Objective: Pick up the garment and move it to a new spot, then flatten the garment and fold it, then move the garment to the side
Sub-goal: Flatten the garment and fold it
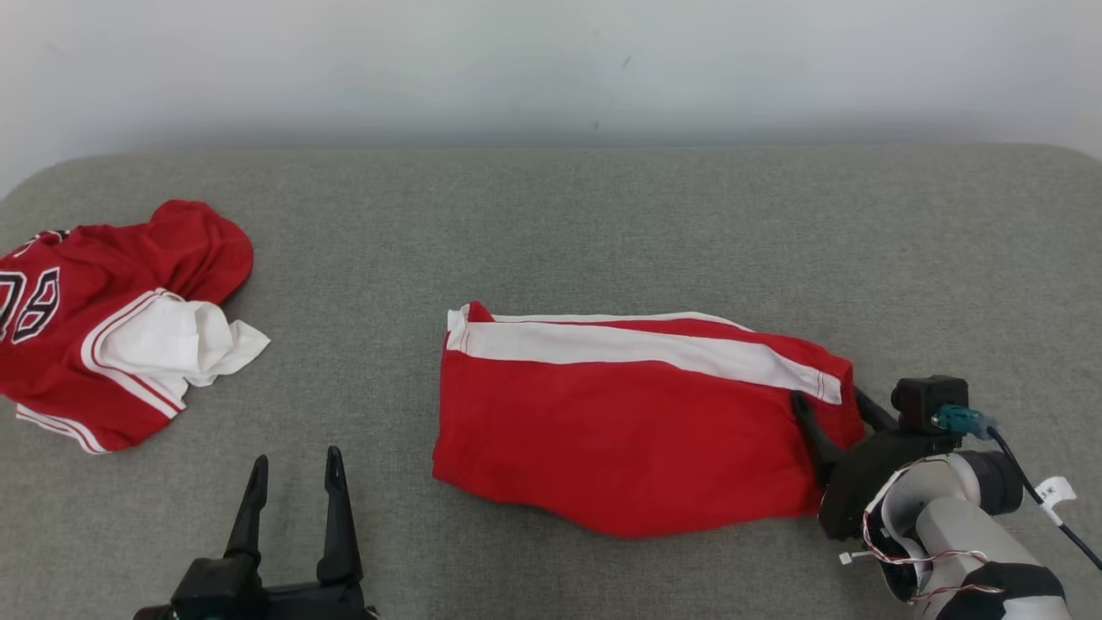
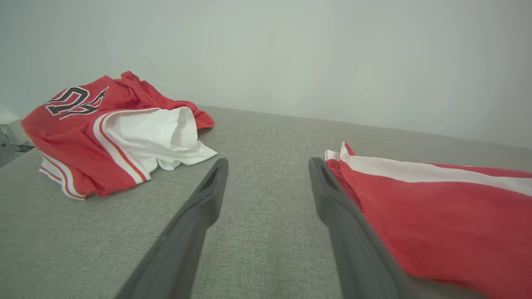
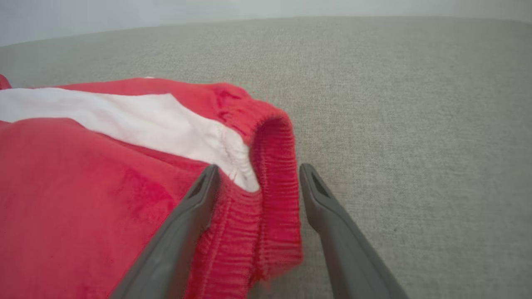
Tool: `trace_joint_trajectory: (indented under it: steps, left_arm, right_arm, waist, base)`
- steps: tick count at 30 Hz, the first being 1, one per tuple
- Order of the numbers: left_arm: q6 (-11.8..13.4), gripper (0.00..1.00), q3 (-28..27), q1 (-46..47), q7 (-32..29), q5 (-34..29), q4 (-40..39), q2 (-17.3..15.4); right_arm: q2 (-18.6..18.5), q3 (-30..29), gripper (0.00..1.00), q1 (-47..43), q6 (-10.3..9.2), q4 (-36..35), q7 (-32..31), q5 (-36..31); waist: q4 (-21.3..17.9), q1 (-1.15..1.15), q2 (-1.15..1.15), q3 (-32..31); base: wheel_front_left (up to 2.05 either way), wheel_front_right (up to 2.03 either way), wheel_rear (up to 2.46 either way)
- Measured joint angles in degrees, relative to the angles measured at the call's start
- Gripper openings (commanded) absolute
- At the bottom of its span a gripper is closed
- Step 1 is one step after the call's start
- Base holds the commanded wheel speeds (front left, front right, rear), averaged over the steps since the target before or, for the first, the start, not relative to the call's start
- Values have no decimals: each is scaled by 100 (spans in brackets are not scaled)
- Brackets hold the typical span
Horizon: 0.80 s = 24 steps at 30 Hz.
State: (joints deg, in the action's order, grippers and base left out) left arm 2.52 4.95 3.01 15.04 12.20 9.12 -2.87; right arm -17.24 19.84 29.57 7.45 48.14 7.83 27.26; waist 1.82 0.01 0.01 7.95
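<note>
The garment is a pair of red shorts with a white side stripe, lying folded flat at the middle of the grey surface. My right gripper is at its right end, open, with one finger resting on the cloth and the other just off it. In the right wrist view the gathered elastic waistband lies between the spread fingers of that gripper, unpinched. My left gripper stands open and empty at the lower left, a short way left of the garment's left edge.
A crumpled red jersey with white trim and black numbers lies at the far left, also seen in the left wrist view as the jersey. The grey fabric surface runs back to a pale wall, with rounded corners at both ends.
</note>
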Motion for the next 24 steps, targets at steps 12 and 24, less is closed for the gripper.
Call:
trace_joint_trajectory:
  steps: [12,24]
  left_arm:
    - [35,100,41,105,0,71,9,-3]
    - [5,100,-62,30,0,90,79,-3]
  right_arm:
    - [-7,610,0,479,0,385,-890,1570]
    - [-1111,1245,0,419,2,227,-1089,2620]
  waist:
    - [153,0,0,120]
    - [-27,0,0,-34]
  base:
    - [0,0,0]
    - [0,0,0]
